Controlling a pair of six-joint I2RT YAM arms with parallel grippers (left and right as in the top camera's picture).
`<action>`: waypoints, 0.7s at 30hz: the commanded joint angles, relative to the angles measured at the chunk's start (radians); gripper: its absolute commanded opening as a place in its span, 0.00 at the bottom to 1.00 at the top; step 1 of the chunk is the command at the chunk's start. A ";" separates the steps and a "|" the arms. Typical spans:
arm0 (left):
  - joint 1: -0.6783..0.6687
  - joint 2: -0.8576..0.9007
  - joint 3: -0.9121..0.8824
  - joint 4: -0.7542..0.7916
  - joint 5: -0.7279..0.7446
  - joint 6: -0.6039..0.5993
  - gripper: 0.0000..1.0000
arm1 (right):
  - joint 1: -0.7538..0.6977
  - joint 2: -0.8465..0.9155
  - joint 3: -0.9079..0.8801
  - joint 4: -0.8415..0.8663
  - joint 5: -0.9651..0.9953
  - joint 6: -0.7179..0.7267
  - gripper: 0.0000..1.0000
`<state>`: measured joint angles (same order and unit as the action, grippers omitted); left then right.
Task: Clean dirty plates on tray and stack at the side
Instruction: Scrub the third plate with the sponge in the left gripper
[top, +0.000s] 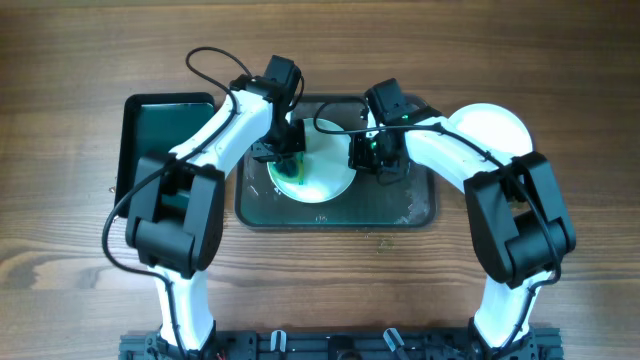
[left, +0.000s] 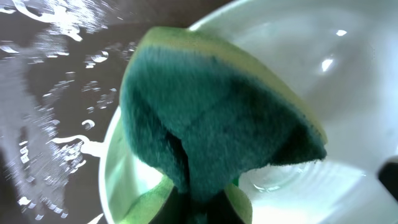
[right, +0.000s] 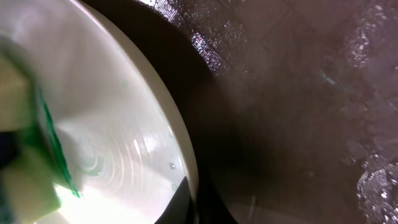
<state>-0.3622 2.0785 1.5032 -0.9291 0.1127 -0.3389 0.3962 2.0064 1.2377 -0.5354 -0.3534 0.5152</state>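
Note:
A white plate (top: 325, 170) lies on the large dark tray (top: 400, 205), with a green smear near its left side. My left gripper (top: 290, 150) is shut on a green-and-yellow sponge (left: 211, 118) and presses it on the plate (left: 348, 93). My right gripper (top: 370, 160) is shut on the plate's right rim (right: 186, 162); one finger lies over the rim, one under. The sponge's edge (right: 25, 155) shows at the left of the right wrist view. A plain white plate (top: 490, 125) lies on the table to the right of the tray.
A smaller dark green tray (top: 160, 130) stands at the left of the large tray. The large tray's floor (right: 298, 112) is wet and shiny. The wooden table (top: 80, 250) runs all round.

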 joint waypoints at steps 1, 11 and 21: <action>-0.022 0.063 0.001 -0.004 0.042 0.051 0.04 | -0.014 0.040 -0.055 -0.003 -0.041 -0.043 0.04; -0.084 0.087 0.001 0.063 0.388 0.100 0.04 | -0.014 0.040 -0.055 0.006 -0.042 -0.040 0.04; -0.038 0.083 0.014 -0.089 -0.485 -0.310 0.04 | -0.014 0.040 -0.055 0.011 -0.044 -0.019 0.04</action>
<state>-0.4385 2.1281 1.5372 -0.9398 0.0998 -0.4728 0.3763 2.0064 1.2186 -0.5106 -0.4183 0.4973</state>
